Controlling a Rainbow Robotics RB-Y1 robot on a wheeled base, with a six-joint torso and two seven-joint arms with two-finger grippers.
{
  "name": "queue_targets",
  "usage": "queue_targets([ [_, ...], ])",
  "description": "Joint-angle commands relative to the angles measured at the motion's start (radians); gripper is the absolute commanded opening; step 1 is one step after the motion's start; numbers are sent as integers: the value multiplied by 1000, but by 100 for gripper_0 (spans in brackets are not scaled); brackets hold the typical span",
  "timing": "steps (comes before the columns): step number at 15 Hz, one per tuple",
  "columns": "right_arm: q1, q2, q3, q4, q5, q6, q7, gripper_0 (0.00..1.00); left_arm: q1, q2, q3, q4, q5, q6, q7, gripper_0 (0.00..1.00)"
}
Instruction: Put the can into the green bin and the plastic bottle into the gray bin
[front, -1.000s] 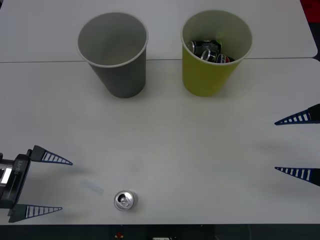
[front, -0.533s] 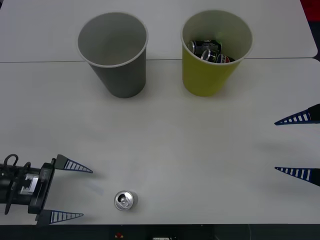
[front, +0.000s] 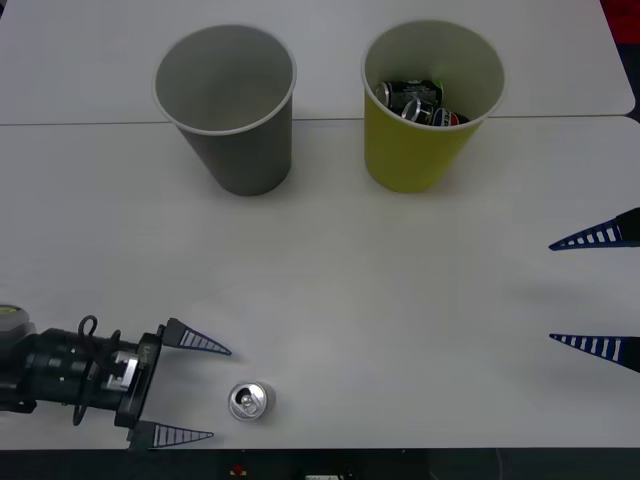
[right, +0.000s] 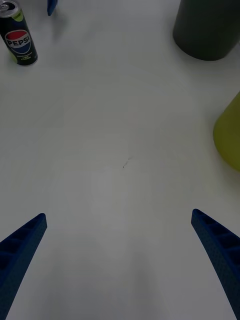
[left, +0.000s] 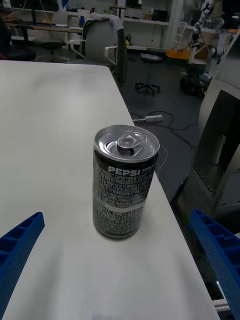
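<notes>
Your left gripper (front: 185, 392) is sitting low over the near edge of the white table (front: 350, 280), fingers spread wide and pinching nothing, pointing at the Pepsi can (front: 249, 401). Take that can as your landmark: it is standing upright close to the table's near edge, silver top and pull tab facing up, and the open fingertips are lying just to its left, not yet touching it. From the left wrist camera the can (left: 125, 182) is standing centred between the two blue fingers, so the approach looks well lined up for a side grasp.

Well to the right of the can, your right gripper (front: 595, 292) is waiting at the table's right edge, also spread and empty.

Beyond the can, across open tabletop, the gray bin (front: 228, 105) is standing almost directly behind it, and nothing is showing inside it. The green bin (front: 430, 105) is standing to the right of the gray one, well apart from the can, and is already holding several cans.

Judging progress, you are at the reach for this can: it is not grasped, lifted or carried, so its trip to the green bin is all still ahead. No plastic bottle is turning up on the table, so the gray bin's half looks unstarted.
</notes>
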Motion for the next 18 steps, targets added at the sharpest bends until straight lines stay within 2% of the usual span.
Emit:
queue_targets([
  [1, 0, 0, 0, 0, 0, 0, 0, 100, -12, -38, -33, 1, 13, 37, -2, 100],
  [6, 0, 0, 0, 0, 0, 0, 0, 100, -25, -117, -68, 1, 14, 107, -2, 100],
  [11, 0, 0, 0, 0, 0, 0, 0, 100, -28, -140, -76, 1, 13, 138, -2, 100],
  [12, 0, 0, 0, 0, 0, 0, 0, 100, -28, -140, -76, 1, 11, 138, -3, 72],
  [13, 0, 0, 0, 0, 0, 0, 0, 100, -28, -139, -76, 1, 10, 138, -3, 18],
  [14, 0, 0, 0, 0, 0, 0, 0, 100, -28, -140, -76, 1, 10, 138, -2, 0],
  [18, 0, 0, 0, 0, 0, 0, 0, 100, -27, -140, -77, 1, 7, 138, -3, 0],
])
